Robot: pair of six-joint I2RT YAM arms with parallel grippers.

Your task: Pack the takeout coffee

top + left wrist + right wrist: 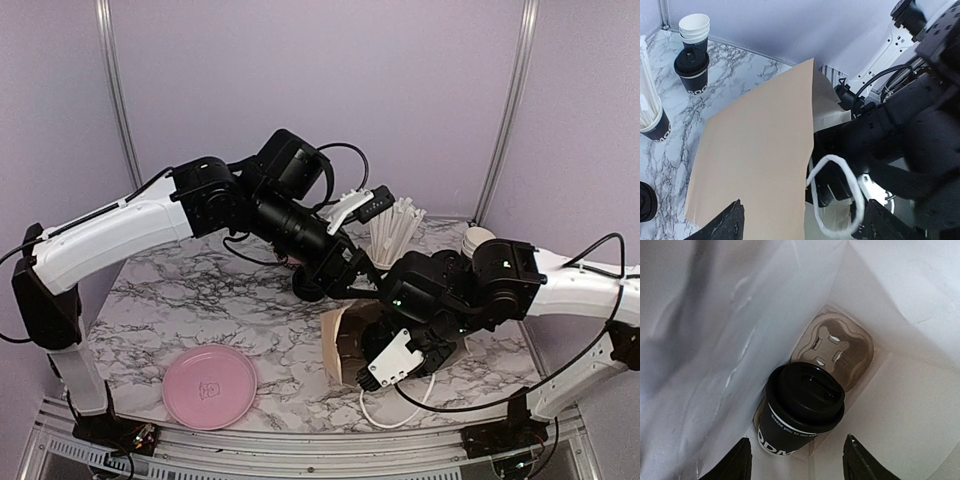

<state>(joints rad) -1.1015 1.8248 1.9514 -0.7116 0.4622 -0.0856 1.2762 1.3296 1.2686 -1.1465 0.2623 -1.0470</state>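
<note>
marble table [190,300], right pincer [797,460] inside bag [333,350]

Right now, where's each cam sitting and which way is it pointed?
Top external: above and behind the bases, looking down on the marble table; left arm and right arm show, the right bent over the paper bag.
Left wrist: beside the bag, facing its outer side and the right arm beyond; open left hand tips at the bottom.
Right wrist: at the bag's mouth, looking down at the lidded cup in the carrier; open right hand tips show.
Shared: the bag, outside in left wrist, inside in right wrist.
</note>
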